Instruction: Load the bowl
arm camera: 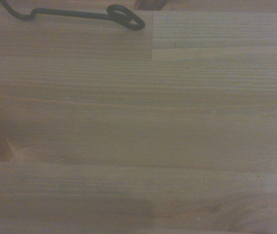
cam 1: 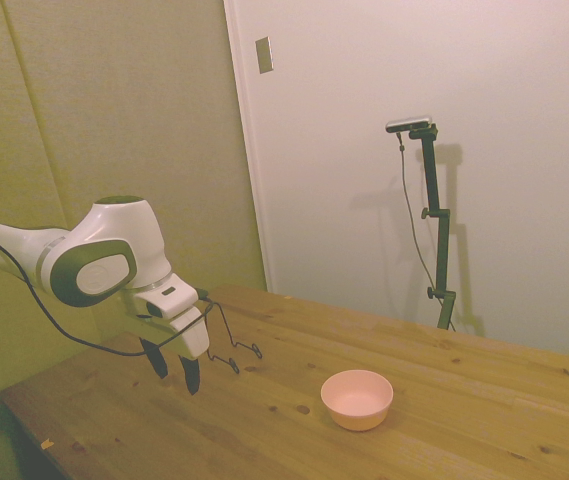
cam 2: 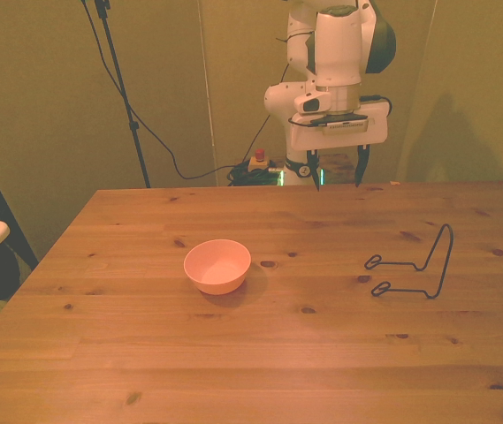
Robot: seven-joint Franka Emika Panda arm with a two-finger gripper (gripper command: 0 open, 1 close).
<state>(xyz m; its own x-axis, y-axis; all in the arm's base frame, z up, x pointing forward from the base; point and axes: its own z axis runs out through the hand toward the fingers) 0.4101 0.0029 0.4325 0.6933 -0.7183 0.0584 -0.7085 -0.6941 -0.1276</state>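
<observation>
**One bowl, one wire rack, gripper empty**

Wooden counter [cam 2: 233, 371] nearest, knotty pine planks, matte grain. One bowl [cam 2: 217, 266], salmon-pink, smooth plastic, round and shallow, upright toward the front view's left. One wire rack [cam 2: 419, 265], thin, black, bent with two looped feet, well apart on the front view's right. One gripper [cam 2: 337, 174] above the far edge, fingers spread apart, holding nothing.
</observation>
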